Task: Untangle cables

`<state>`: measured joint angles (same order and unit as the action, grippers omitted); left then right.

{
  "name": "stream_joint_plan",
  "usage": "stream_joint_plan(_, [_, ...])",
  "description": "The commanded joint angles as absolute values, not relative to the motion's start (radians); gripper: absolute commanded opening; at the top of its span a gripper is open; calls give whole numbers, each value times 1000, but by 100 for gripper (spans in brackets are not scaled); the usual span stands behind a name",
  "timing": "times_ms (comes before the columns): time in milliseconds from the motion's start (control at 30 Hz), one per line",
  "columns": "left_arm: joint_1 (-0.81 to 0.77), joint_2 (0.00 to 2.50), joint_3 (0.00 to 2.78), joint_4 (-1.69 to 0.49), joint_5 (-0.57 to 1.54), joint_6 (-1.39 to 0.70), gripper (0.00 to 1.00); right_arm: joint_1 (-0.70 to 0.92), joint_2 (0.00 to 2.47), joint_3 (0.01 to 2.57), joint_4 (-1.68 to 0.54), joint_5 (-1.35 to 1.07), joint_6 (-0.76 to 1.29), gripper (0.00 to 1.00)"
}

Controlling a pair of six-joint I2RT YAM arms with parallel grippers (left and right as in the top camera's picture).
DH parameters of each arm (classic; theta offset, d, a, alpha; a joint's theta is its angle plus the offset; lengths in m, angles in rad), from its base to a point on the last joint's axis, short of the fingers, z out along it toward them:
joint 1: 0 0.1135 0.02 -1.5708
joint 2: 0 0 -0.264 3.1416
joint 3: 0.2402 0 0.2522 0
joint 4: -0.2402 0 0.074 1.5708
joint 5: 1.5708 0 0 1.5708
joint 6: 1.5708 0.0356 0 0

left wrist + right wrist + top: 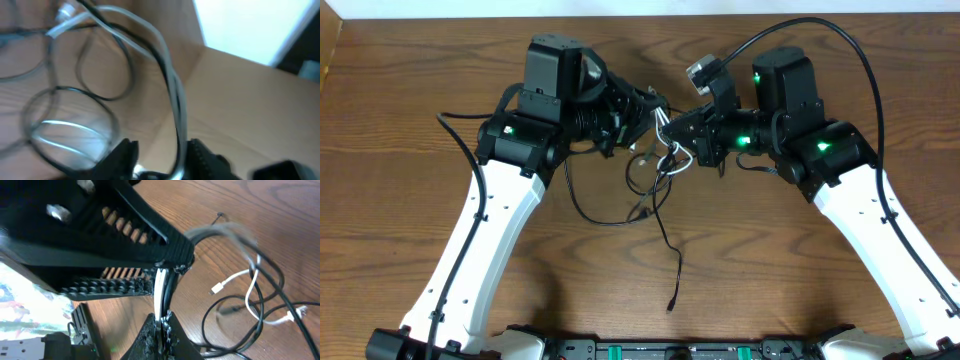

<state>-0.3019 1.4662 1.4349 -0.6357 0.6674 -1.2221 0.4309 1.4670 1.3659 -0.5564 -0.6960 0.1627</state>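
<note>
The cables, one white and the others black, hang in a tangled bunch between my two grippers above the table's middle. One black cable trails toward the front edge. My right gripper is shut on a white cable and a black one side by side. My left gripper stands open. The white cable and a black cable run between its jaws, close to the right finger. In the right wrist view the left gripper's ribbed fingers sit just above the held strands. Loops hang to the right.
Both arms crowd the table's centre, the left gripper and the right gripper almost touching. A thick black robot wire arcs over the right arm. Another robot wire loops beside the left arm. Wooden tabletop lies all around.
</note>
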Motion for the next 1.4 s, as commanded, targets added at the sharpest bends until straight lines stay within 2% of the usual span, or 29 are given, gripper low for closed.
stream_joint_plan(0, [-298, 1463, 1442, -719, 482, -1092, 40, 424, 1417, 1376, -541, -706, 213, 1])
stream_joint_plan(133, [-298, 1463, 1442, -822, 371, -1092, 44, 422, 1396, 1376, -538, -706, 220, 1])
stream_joint_plan(400, [-298, 1463, 1442, -834, 373, -1087, 44, 414, 1394, 1376, -476, -706, 320, 1])
stream_joint_plan(600, [-298, 1463, 1442, -839, 368, -962, 44, 375, 1394, 1376, -514, -663, 329, 1])
stream_joint_plan(667, [-298, 1463, 1442, -864, 317, -914, 44, 373, 1394, 1376, -554, -621, 328, 13])
stream_joint_plan(767, [-299, 1472, 1442, -951, 173, -882, 44, 372, 1394, 1376, -612, -562, 328, 40])
stream_joint_plan(833, [-299, 1491, 1441, -995, 86, -846, 51, 372, 1394, 1376, -638, -535, 324, 49])
stream_joint_plan(1000, [-299, 1572, 1419, -995, 41, -740, 51, 372, 1394, 1376, -654, -525, 324, 54])
stream_joint_plan(1367, [-299, 1743, 1419, -950, 146, -590, 52, 374, 1394, 1376, -693, -522, 298, 57])
